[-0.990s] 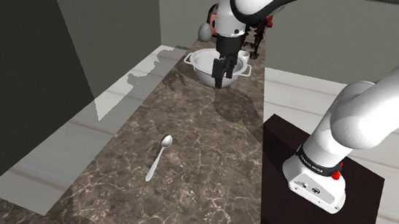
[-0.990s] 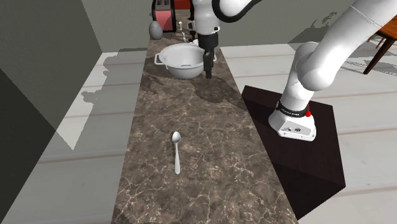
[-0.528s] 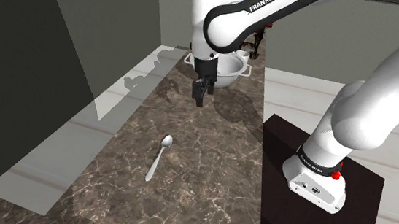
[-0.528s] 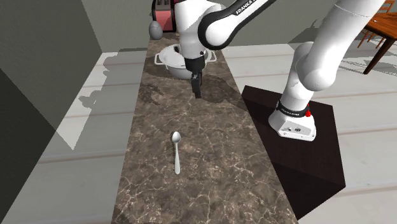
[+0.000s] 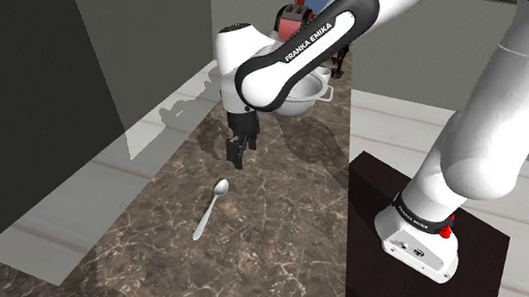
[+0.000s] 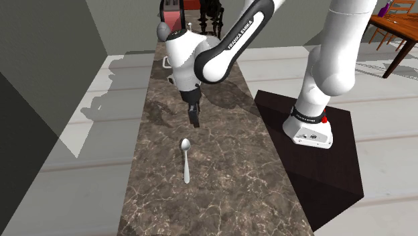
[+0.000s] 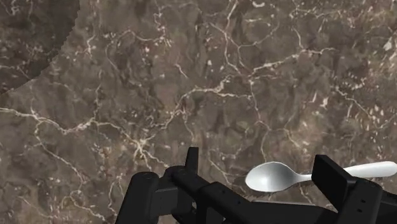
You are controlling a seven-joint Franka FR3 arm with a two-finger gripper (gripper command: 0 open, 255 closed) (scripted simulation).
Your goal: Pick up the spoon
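1. Counter (image 5: 260, 235): the brown marbled slab carries everything and is unchanged.
2. Arm (image 5: 289, 53): within 1 second it has swung from the counter's far end toward its middle.
3. Bowl (image 5: 312, 92): white, unmoved at the counter's far end, now left behind.
4. Gripper (image 5: 237, 157): it hangs above the counter's middle, fingers apart and empty.
5. Spoon (image 5: 209, 208): it lies flat mid-counter, unmoved. In the wrist view its scoop shows between the spread fingers, untouched. The approach looks nearly done; descent and closing remain.
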